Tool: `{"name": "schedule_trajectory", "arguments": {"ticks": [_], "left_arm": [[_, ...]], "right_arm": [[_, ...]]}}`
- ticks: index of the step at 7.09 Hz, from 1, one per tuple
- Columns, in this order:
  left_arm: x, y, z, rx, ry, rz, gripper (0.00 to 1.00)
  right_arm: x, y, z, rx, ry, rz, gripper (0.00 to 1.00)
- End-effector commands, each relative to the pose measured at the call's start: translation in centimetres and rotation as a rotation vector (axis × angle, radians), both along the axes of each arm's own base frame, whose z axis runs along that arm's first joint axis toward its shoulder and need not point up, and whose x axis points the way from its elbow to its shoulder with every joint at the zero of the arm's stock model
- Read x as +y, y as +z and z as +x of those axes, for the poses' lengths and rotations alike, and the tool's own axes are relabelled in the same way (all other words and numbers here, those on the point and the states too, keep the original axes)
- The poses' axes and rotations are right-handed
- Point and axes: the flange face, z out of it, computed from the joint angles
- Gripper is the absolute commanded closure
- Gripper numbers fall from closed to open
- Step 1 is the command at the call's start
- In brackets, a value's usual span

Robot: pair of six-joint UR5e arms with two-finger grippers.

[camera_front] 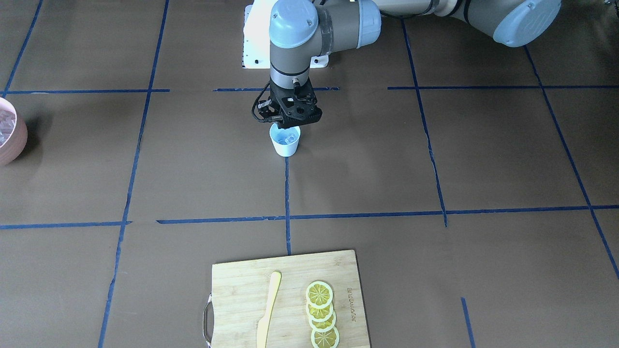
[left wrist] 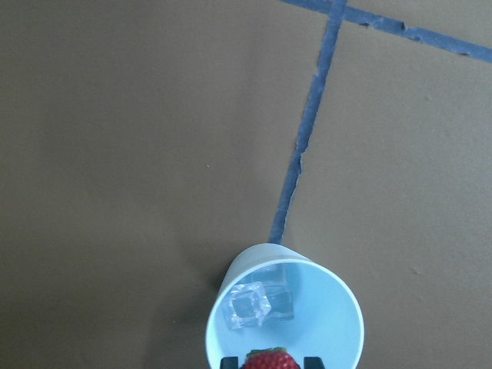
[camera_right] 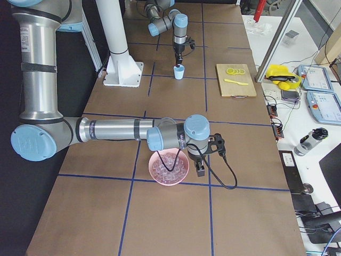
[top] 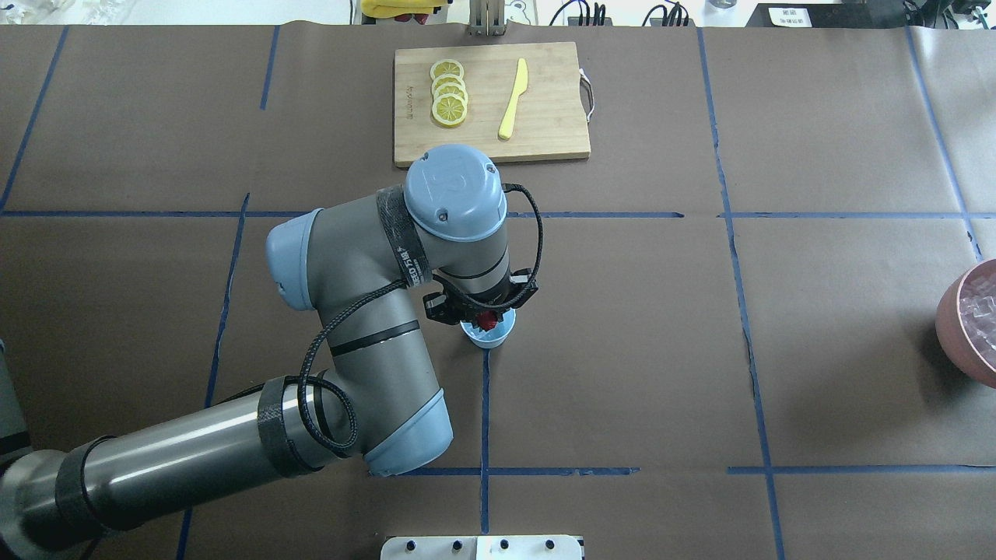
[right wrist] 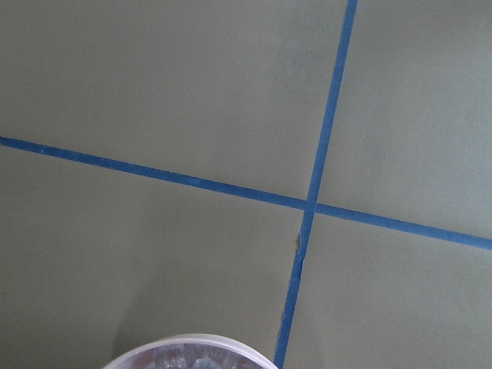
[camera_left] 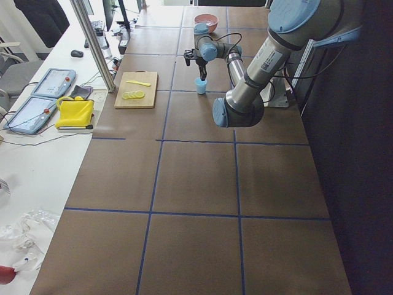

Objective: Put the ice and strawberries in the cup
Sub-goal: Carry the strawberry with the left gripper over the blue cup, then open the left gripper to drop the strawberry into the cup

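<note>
The white cup (camera_front: 285,145) with a pale blue inside stands mid-table on a blue tape line. Clear ice cubes lie in it. My left gripper (top: 486,319) hangs just over the cup's mouth, shut on the small red strawberry (left wrist: 265,360). The berry is at the cup's near rim in the left wrist view and is hidden in the front view. More ice (camera_right: 168,165) fills a pink bowl (camera_right: 160,178). My right gripper (camera_right: 201,169) hangs beside that bowl; I cannot tell whether it is open or shut.
A wooden cutting board (top: 545,132) at the far side carries several lemon slices (top: 449,93) and a yellow knife (top: 513,97). The pink bowl sits well in from the table's edges. The robot base plate (camera_front: 251,43) stands behind the cup.
</note>
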Motion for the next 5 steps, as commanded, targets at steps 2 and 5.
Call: {"name": "schedule_trajectory", "arguments": {"ticks": [2,5], "left_arm": [[0.01,0.20,0.15,-0.002,0.005,0.006,0.00],[0.12,-0.37,-0.57,0.007,0.003,0.016,0.00]], "right_arm": [[0.20,0.34,0.03,0.000,0.001,-0.007,0.00],[0.20,0.34,-0.04,0.001,-0.001,-0.006,0.00]]}}
